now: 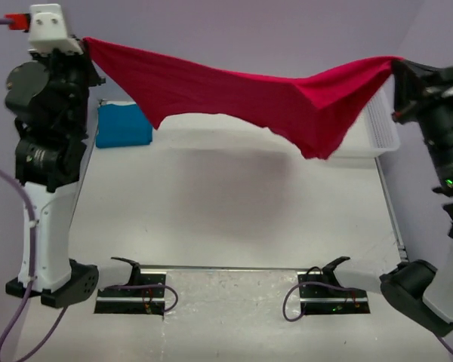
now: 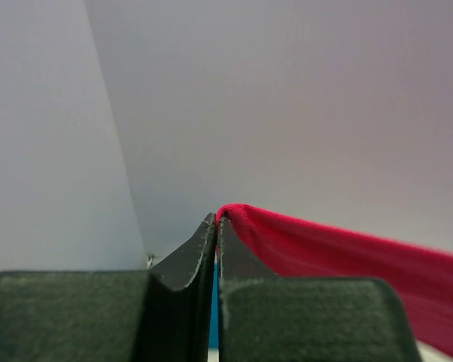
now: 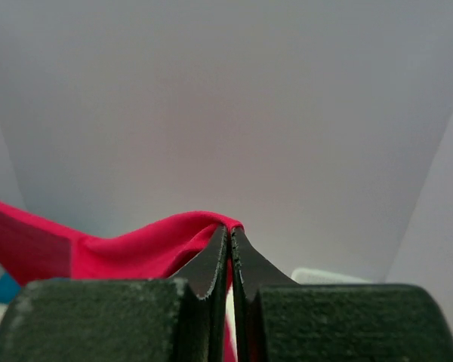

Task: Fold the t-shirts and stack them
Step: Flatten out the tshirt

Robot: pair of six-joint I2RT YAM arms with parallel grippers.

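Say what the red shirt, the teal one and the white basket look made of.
The red t-shirt looks like soft matte cloth, perhaps cotton: it sags in folds. The teal t-shirt: matte cloth too, soft-edged. The basket: seemingly stiff white plastic mesh.

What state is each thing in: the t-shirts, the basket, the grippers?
red t-shirt: unfolded, hanging stretched between both grippers
teal-blue t-shirt: folded compact, lying on the table
basket: on the table, partly hidden by the red t-shirt
left gripper: shut on the red t-shirt
right gripper: shut on the red t-shirt
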